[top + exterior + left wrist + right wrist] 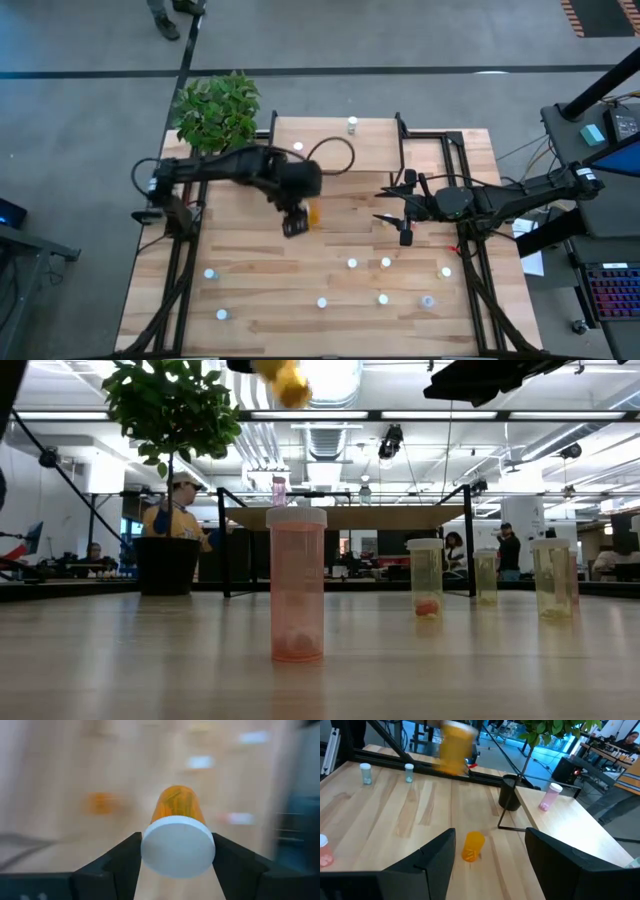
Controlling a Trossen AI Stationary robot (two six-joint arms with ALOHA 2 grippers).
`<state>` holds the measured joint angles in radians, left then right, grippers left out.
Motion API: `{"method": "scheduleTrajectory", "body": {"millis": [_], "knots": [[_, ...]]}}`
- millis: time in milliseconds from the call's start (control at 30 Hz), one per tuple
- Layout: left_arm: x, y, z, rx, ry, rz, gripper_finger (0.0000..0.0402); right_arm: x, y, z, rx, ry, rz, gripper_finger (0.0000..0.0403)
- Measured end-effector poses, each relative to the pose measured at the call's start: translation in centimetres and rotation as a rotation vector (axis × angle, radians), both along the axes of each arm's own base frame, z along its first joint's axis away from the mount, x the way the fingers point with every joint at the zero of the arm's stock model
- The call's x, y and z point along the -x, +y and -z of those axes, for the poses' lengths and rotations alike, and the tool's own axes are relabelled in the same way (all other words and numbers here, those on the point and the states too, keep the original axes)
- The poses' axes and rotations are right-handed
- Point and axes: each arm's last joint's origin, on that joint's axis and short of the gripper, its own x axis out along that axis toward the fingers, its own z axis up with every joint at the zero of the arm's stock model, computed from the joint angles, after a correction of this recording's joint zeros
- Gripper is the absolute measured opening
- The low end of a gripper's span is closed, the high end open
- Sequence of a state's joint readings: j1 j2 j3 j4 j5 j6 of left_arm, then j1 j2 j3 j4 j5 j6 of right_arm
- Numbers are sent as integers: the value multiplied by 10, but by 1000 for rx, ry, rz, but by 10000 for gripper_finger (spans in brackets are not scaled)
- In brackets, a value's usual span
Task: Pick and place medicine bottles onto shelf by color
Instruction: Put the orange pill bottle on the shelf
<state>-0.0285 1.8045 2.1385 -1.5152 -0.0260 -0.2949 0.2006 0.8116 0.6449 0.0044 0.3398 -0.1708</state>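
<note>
Orange plastic, light and rigid: a medicine bottle [176, 832] sits clamped between the left gripper [175, 862] fingers near its white cap, aloft above the table; smooth walls could slip. Right gripper [490, 857] waits open nearby.

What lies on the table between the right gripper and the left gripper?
One orange bottle on its side; the right wrist view shows it. The left gripper holds another bottle beyond it.

Open lab: ceiling ducts [330, 435], desks, people [180, 510] at workstations.
</note>
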Motion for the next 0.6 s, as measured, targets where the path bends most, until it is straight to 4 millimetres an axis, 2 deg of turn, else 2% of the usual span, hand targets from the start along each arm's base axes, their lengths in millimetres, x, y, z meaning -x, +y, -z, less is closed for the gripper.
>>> {"method": "scheduleTrajectory", "body": {"millis": [33, 100, 233, 433, 600], "knots": [[-2, 6, -3, -87, 31, -19, 201, 0, 0, 0, 0, 0, 0, 231], [-13, 18, -9, -209, -17, -34, 201, 0, 0, 0, 0, 0, 0, 231], [-15, 41, -25, -300, -94, 17, 201, 0, 0, 0, -3, 1, 1, 231], [-2, 88, -30, -583, -13, -91, 201, 0, 0, 1, -1, 8, 0, 231], [8, 125, -33, -658, 33, -128, 201, 0, 0, 1, 0, 9, 0, 231]]}}
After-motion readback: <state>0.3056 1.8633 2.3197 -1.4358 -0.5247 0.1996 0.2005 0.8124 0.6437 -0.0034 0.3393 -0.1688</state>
